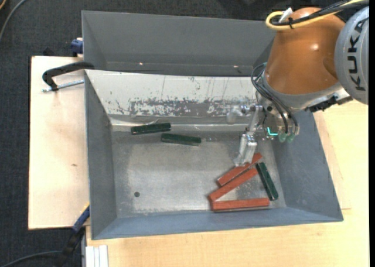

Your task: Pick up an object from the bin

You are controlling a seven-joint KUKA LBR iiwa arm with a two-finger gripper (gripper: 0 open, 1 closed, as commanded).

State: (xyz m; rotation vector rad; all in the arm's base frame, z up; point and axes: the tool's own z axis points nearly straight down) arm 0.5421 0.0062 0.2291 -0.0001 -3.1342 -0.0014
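My gripper point(244, 153) hangs low at the right side of the bin, its tip just above the upper end of a red-brown bar point(237, 174) that lies slanted on the floor. A second red-brown bar point(229, 189) lies slanted right beneath the first. A third one point(240, 204) rests flat along the front wall. A dark green bar point(267, 181) lies beside them on the right, running front to back. Nothing shows in the gripper.
Two more dark green bars lie near the back wall, one point(150, 128) at the left and one point(181, 139) just right of it. The arm's orange cover hangs over the bin's right back corner.
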